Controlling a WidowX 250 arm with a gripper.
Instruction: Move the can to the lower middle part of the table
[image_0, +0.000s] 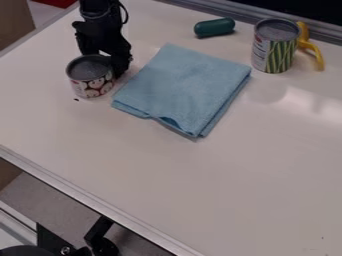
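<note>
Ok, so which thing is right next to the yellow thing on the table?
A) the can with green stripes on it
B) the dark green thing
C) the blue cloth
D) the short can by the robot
A, because the green-striped can stands right beside the yellow thing, near the back of the table.

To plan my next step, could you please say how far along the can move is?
Done: the black gripper is at the short round metal can with a picture label. In hand: probably the grasp, though it cannot be confirmed. Left: carrying and placing, since the can is at the upper left, beside the folded blue cloth, not in the lower middle of the white table.
</note>
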